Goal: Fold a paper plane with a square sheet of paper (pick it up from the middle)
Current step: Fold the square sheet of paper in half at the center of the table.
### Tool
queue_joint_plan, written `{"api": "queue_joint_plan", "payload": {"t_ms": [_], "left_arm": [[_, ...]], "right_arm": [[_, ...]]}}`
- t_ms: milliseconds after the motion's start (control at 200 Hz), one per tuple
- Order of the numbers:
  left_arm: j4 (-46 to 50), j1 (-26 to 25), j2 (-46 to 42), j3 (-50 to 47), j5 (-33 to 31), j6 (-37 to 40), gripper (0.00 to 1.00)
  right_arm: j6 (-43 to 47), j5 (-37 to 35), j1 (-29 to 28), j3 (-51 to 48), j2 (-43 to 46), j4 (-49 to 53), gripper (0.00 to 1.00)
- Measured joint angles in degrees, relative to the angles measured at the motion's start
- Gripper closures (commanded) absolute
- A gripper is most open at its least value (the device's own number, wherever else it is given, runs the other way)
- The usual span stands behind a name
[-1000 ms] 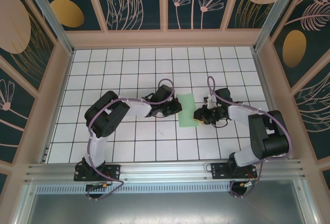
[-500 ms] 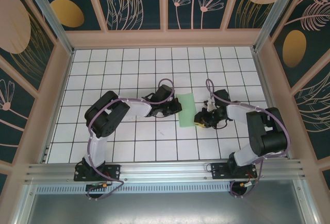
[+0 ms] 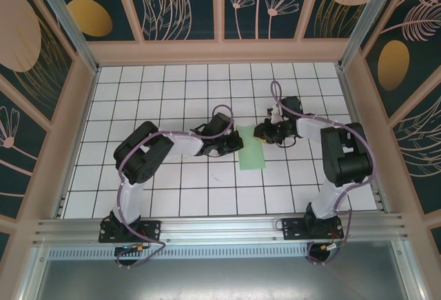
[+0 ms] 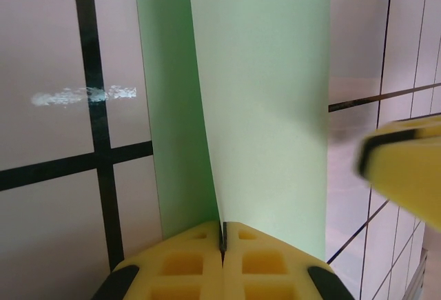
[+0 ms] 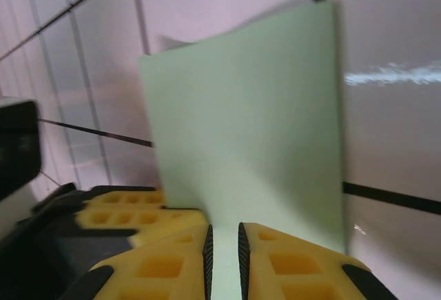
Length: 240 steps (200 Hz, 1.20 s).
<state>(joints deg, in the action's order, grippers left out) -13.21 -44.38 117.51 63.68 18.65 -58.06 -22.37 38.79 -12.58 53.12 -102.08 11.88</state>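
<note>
While I look down from the overhead camera, I see the sheet of paper (image 3: 251, 150) lying near the middle of the white gridded table (image 3: 172, 190), between the two arms, as a pale green upright strip rather than a full square. My left gripper (image 3: 233, 141) reaches in from the left and meets the strip's left edge about halfway along. My right gripper (image 3: 264, 133) comes in from the right and sits at the strip's upper right edge. Through the left wrist camera, the yellow fingers (image 4: 186, 265) are pressed tight together with only a dark line between them. They pinch the near edge of an upper layer of paper (image 4: 262, 93), which rises off a second layer lying flat on the tiles to its left. A blurred yellow pad (image 4: 406, 176) of the other gripper pokes in from the right side of that view, close to the paper's far edge. Through the right wrist camera, the fingers (image 5: 296, 265) are nearly together, with a thin slit between them and pale green showing inside it. The paper's flat surface shows through that slit, but I cannot tell whether the pads actually bite on it. Just beside them on the left I see the other gripper's yellow pads (image 5: 124, 217), also at the paper's edge.
</note>
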Motion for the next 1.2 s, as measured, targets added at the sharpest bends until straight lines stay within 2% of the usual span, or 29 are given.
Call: {"api": "queue_joint_plan", "payload": {"t_ms": [110,410,726,921,1201], "left_arm": [[0.0,0.0,0.1,0.1,0.0,0.0,0.97],[0.4,0.0,0.2,0.5,0.0,0.4,0.97],[0.5,0.0,0.3,0.6,0.0,0.4,0.97],[0.6,0.0,0.3,0.7,0.0,0.4,0.97],[0.7,0.0,0.5,0.8,0.0,0.5,0.97]], "right_arm": [[0.0,0.1,0.2,-0.8,-2.7,-0.5,0.78],[0.2,1.3,1.2,-0.5,-2.3,-0.8,0.78],[1.5,2.5,2.9,10.1,-5.0,-0.3,0.78],[1.5,3.4,2.9,10.2,-11.5,-0.7,0.78],[1.5,2.6,3.1,11.2,-11.5,0.8,0.78]]}}
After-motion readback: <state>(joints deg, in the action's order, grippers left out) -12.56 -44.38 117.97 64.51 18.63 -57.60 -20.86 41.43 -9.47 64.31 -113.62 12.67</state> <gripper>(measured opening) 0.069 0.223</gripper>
